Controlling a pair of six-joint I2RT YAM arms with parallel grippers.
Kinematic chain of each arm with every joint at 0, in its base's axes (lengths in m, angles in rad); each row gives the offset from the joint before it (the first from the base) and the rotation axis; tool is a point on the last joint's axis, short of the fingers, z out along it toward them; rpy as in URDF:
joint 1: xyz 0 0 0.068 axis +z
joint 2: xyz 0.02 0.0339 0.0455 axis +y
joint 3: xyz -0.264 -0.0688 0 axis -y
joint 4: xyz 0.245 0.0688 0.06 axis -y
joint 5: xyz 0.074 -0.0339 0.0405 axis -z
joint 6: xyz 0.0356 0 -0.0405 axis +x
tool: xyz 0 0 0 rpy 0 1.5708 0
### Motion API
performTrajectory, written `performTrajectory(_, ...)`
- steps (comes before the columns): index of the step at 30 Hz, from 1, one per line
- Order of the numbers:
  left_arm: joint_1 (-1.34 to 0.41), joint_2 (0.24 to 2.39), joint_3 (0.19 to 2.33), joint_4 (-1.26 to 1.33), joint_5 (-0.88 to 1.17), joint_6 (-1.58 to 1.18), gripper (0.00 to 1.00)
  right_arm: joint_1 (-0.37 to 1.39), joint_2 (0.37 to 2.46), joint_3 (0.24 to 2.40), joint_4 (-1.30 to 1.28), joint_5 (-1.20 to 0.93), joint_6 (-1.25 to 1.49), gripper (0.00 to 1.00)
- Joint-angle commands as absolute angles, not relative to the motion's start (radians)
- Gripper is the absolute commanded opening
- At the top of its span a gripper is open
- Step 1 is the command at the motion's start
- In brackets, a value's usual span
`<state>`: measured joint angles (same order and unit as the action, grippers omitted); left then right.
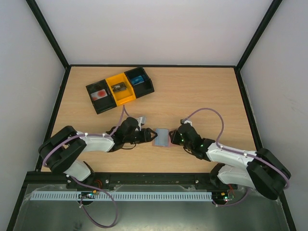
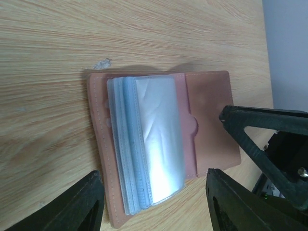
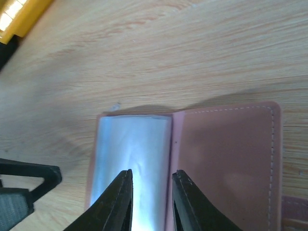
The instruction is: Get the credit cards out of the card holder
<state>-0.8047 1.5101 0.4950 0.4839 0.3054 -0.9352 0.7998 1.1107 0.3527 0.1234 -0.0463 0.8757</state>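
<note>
The card holder (image 1: pixel 162 137) lies open and flat on the bench (image 1: pixel 202 91). It is in the middle of the top view, between the two arms. Its brown cover looks soft and bendy. Inside is a stack of clear plastic sleeves (image 2: pixel 156 139) that look thin, shiny and likely slippery. I cannot tell which sleeves have cards in them.

The left gripper (image 2: pixel 154 175) has its fingers (image 2: pixel 91 202) spread wide at the bottom of its view, holding nothing. The right gripper (image 3: pixel 152 173) hangs over the fold. Its fingers are close together with a small gap, and nothing looks pinched.

The holder is light and may slide. So one arm should press down on the bare brown flap (image 2: pixel 211 120). The other should nip a stiff card edge, not a floppy sleeve.
</note>
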Motion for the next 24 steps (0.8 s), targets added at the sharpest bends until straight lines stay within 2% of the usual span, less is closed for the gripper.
performTrajectory(1,-0.798,1.529,0.518,0.439,0.286,-0.889,0.62,0.799,1.185,0.351,0.211,-0.018,0.852,0.24)
performTrajectory(14,-0.769,1.598,0.502,0.488,0.277,-0.897,0.64,0.781,1.295,0.239,0.274,-0.004,0.887,0.23)
performTrajectory(24,-0.763,1.67,0.537,0.535,0.324,-0.941,0.66,0.781,1.266,0.16,0.31,-0.005,0.919,0.22)
